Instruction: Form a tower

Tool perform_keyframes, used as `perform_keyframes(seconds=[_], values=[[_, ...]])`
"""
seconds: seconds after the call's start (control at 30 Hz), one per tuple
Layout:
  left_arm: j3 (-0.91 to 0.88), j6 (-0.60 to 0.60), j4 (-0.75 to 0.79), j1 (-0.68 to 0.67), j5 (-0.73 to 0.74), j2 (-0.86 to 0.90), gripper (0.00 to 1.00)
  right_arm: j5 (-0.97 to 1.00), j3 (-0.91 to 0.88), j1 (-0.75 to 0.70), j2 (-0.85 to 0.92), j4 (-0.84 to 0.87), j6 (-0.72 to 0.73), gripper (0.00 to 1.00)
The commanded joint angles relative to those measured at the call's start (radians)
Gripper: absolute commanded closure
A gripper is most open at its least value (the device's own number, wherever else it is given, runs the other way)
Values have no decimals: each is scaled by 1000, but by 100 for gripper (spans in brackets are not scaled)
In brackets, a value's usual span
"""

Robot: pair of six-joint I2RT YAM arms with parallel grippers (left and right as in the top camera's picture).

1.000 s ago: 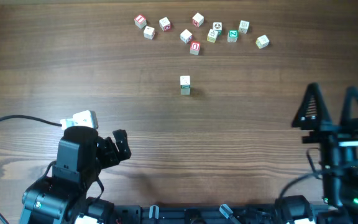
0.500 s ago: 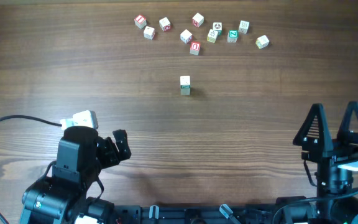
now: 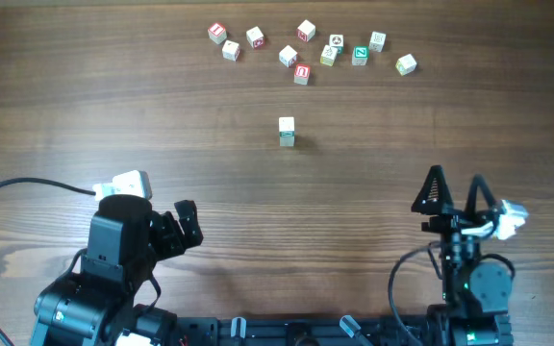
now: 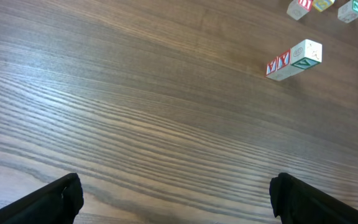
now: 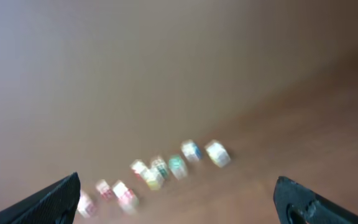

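Both my claws are spread wide, holding nothing: left claw (image 3: 183,223) sits at the near-left of the bench (image 3: 65,125), right claw (image 3: 455,185) near-right. The tower (image 3: 287,132) stands mid-bench, well apart from both, with loose cubes (image 3: 306,48) scattered beyond it.

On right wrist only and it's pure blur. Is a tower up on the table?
Observer: Yes. Overhead shows a short tower standing alone in the middle of the table, apart from the loose cubes scattered along the far side.
Operator: Left claw anywhere near it?
Observer: No. The left claw is open and empty, with only wood between it and the tower.
Operator: And where's my right claw?
Observer: Overhead puts the right claw at the near right, well short of the tower and touching nothing.
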Motion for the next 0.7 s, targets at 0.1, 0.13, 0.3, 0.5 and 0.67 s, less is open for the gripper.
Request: perform_keyframes(seconds=[0.1, 0.13, 0.3, 0.5, 0.67], values=[[-2, 2, 2, 3, -9, -2, 0, -20, -1, -2, -9, -50, -162, 0], [-2, 2, 2, 3, -9, -2, 0, -21, -1, -2, -9, -50, -172, 0], [-2, 2, 2, 3, -9, -2, 0, -122, -1, -2, -9, -61, -262, 0], [-2, 2, 2, 3, -9, -2, 0, -122, -1, 1, -8, -57, -260, 0], [-2, 2, 2, 3, -9, -2, 0, -122, -1, 1, -7, -57, -261, 0]])
